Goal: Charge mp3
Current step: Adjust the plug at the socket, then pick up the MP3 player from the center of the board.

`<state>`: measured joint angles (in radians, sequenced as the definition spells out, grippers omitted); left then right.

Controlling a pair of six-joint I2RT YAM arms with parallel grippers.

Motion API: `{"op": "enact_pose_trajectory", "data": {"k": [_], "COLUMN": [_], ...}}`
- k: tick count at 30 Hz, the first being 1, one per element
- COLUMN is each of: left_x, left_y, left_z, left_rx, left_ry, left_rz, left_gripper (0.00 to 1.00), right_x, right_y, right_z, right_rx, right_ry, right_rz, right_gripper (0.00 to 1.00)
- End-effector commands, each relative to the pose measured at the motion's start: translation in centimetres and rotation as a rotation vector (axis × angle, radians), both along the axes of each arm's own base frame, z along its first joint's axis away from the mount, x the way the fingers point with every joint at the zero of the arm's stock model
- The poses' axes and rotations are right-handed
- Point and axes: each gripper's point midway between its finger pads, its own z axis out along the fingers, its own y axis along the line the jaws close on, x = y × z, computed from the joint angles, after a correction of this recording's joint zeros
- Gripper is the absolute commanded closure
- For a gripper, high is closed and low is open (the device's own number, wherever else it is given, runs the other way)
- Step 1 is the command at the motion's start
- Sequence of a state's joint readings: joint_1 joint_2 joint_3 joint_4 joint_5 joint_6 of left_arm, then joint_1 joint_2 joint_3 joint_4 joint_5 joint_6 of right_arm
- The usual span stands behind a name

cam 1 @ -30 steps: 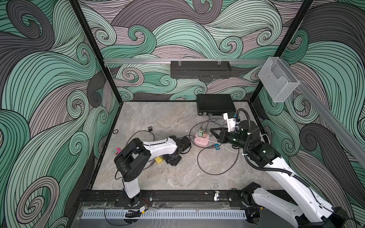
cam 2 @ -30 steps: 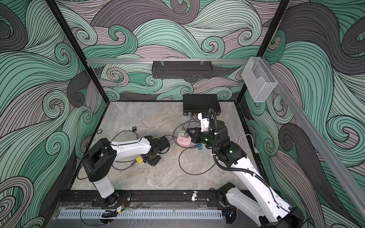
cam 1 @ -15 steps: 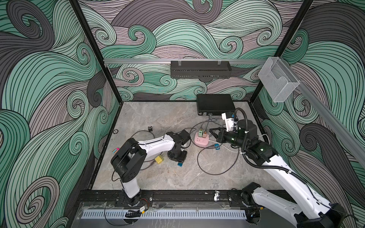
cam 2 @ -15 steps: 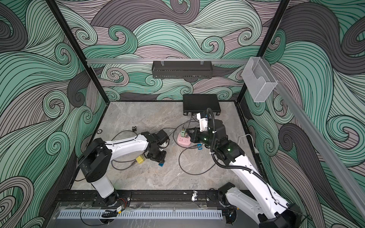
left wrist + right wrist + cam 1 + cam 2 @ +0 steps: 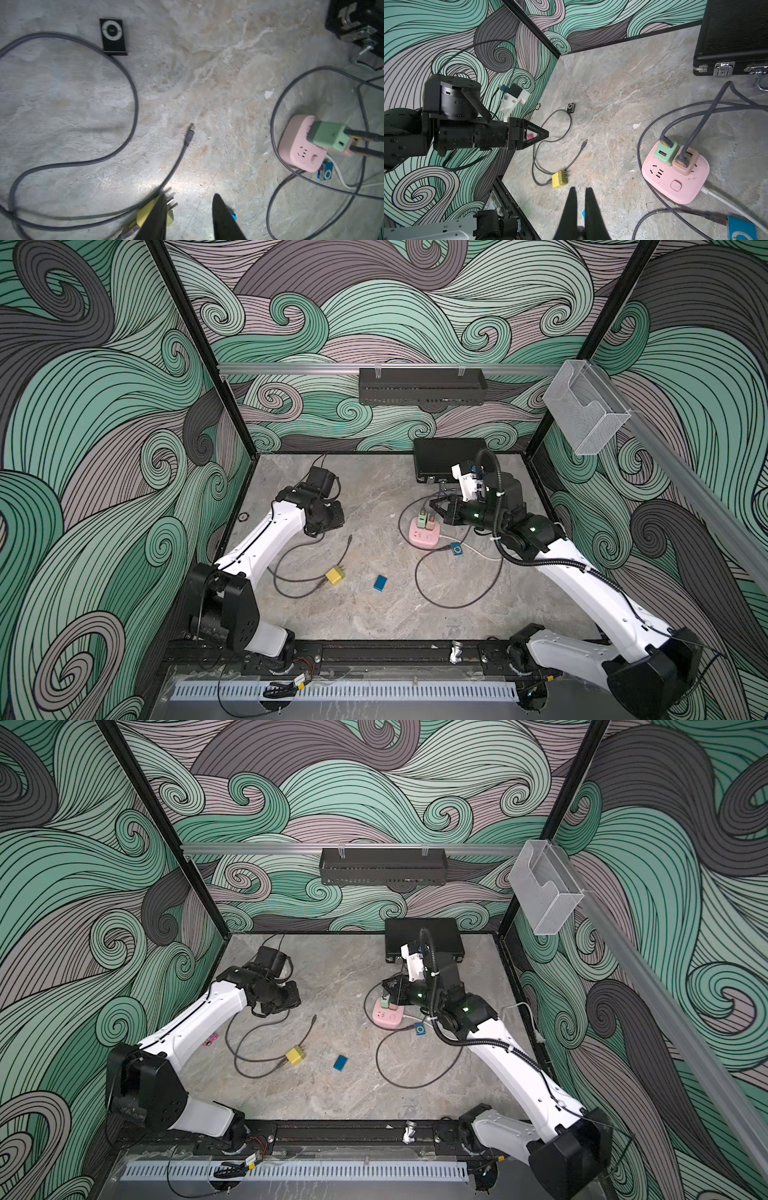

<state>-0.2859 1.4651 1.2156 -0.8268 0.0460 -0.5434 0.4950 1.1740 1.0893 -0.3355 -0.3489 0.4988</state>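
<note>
We find the left gripper (image 5: 189,196) with its jaws apart and nothing between them, raised above the table (image 5: 374,489). Near it lie a yellow charger (image 5: 334,575) and a blue mp3 player (image 5: 380,582), apart from each other. The charger's grey cable (image 5: 133,99) ends in a loose plug (image 5: 190,133). The right gripper (image 5: 581,189) is closed and empty, near the pink power strip (image 5: 675,182). A second blue mp3 player (image 5: 456,549) lies just beside the strip, with a cable attached.
</note>
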Motion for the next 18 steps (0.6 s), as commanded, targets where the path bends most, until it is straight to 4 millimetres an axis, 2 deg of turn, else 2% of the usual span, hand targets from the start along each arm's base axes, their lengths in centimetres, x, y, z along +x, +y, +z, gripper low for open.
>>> {"op": "enact_pose_trajectory", "data": {"k": [1, 4, 10, 14, 18], "left_x": [0.9, 2.6, 6.8, 9.5, 11.9], "left_y": [2.5, 3.3, 5.1, 6.3, 6.2], "left_z": [1.2, 1.2, -0.6, -2.5, -4.3], "left_rx": [0.059, 0.077, 0.214, 0.265, 0.253], "left_ry": [-0.02, -0.048, -0.018, 0.023, 0.035], "left_rz": [0.074, 0.086, 0.089, 0.112, 0.071], "left_gripper": [0.64, 0.64, 0.63, 0.62, 0.6], "right_x": [1.3, 2.5, 4.7, 5.9, 6.9], "right_y": [0.8, 1.9, 2.9, 3.4, 4.0], "right_z": [1.9, 2.2, 1.6, 0.6, 0.1], "right_rx": [0.028, 0.021, 0.042, 0.024, 0.004], "right_ry": [-0.032, -0.011, 0.003, 0.021, 0.021], "right_rz": [0.01, 0.031, 0.005, 0.009, 0.019], "right_gripper": [1.0, 1.0, 1.0, 1.0, 1.0]}}
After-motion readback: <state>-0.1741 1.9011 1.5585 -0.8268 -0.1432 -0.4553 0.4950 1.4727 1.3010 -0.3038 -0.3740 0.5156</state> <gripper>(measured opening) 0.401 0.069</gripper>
